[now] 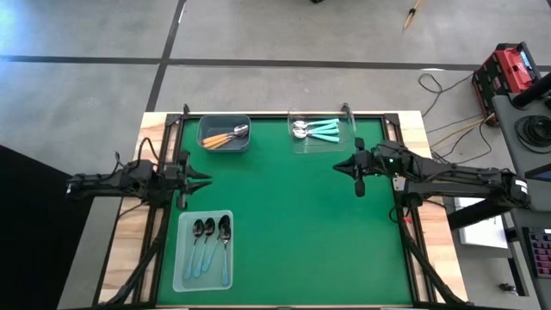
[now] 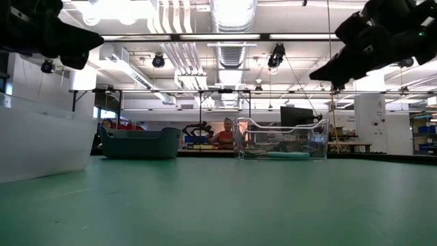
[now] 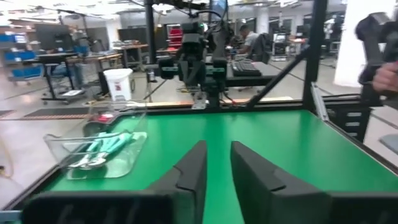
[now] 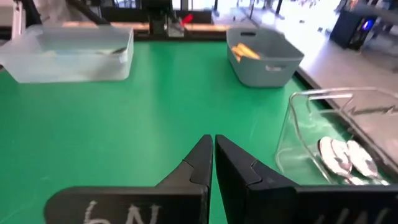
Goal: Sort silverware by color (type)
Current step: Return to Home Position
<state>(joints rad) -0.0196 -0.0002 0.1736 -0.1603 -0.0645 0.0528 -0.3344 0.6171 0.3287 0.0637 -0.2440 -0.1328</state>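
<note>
All the silverware lies in containers. Orange-handled spoons (image 1: 225, 138) lie in a grey bin (image 1: 211, 126) at the far edge. Teal-handled spoons (image 1: 325, 130) lie in a clear container (image 1: 297, 142) to its right; their silver bowls (image 4: 339, 155) show in the right wrist view. Four dark spoons with light-blue handles (image 1: 211, 239) lie in a frosted tray (image 1: 182, 258) near the left front. My left gripper (image 1: 207, 181) hovers at the left side, slightly open, and holds nothing. My right gripper (image 1: 337, 165) hovers just in front of the clear container, shut and empty.
Bare green mat (image 1: 293, 224) spreads between the two arms and toward the near edge. A black frame rail (image 1: 284, 114) runs along the far side. Beyond the table I see lab benches, and a person's hand (image 3: 385, 74) shows at the right of the left wrist view.
</note>
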